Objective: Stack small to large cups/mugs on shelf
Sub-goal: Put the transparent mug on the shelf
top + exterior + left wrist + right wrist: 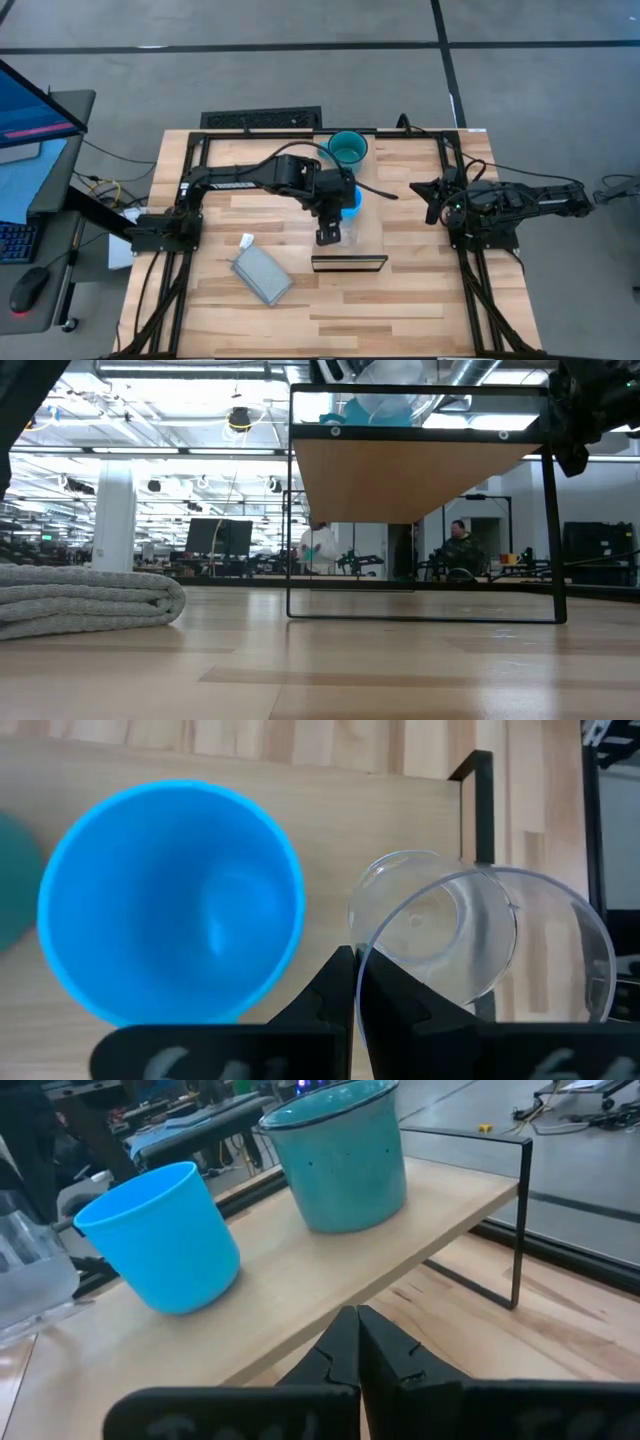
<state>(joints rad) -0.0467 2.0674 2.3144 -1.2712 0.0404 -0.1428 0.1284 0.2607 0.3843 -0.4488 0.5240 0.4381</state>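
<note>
On the pale wood shelf [368,225] stand the teal mug [348,148] at the far end and the bright blue mug [352,200] near the middle. The clear glass cup [480,935] is next to the blue mug [170,900], toward the shelf's near end. My left gripper [356,958] is over the shelf and shut on the glass cup. My right gripper [357,1330] is shut and empty, to the right of the shelf, and faces the teal mug [340,1160] and the blue mug [160,1240]. My left gripper holds the glass cup by its rim [362,952], on the side toward the blue mug, with one finger inside the cup and one outside. The fingers come from above, pointing down. Whether the cup's base rests on the shelf, I cannot tell.
A folded grey cloth [262,275] lies on the tabletop near left of the shelf, with a small white object [246,240] beside it. The shelf stands on thin dark legs [555,540]. Dark frame rails [190,190] run along the table's left, right and far sides.
</note>
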